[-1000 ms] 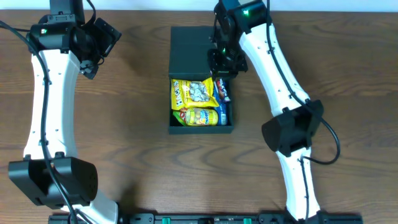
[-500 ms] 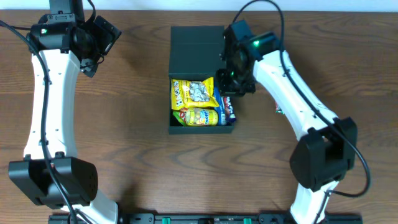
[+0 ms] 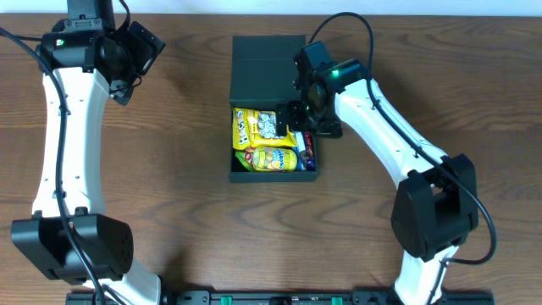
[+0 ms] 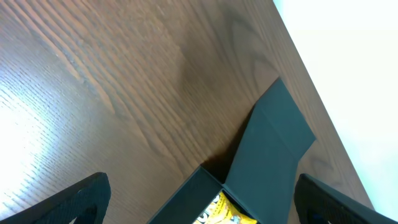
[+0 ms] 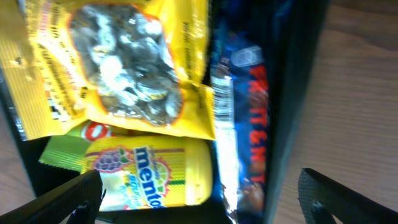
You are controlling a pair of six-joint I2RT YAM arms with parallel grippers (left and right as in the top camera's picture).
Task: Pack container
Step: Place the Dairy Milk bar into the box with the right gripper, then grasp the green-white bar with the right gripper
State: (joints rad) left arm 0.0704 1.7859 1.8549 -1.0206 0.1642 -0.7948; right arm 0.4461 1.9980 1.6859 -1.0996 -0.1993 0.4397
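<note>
The dark teal container [image 3: 273, 177] stands open at the table's centre, its flap lid [image 3: 264, 69] laid back toward the far edge. Inside lie a yellow nut packet [image 3: 264, 124], a yellow Mentos pack [image 3: 271, 158] and a blue bar [image 3: 306, 144] along the right wall. My right gripper [image 3: 310, 125] hovers open over the box's right side; in the right wrist view its jaws [image 5: 199, 205] straddle the Mentos pack [image 5: 155, 180] and blue bar [image 5: 245, 124], gripping nothing. My left gripper [image 3: 138, 63] hangs open at the far left, empty, and looks across at the lid [image 4: 273, 149].
Bare brown wood table [image 3: 169, 169] surrounds the box on all sides. The right arm's elbow [image 3: 436, 203] hangs over the right part of the table. A pale wall runs along the table's far edge [image 4: 348, 62].
The right arm swung from over the lid down to the box's right side, and its gripper went from shut to open. The left arm has not moved.
</note>
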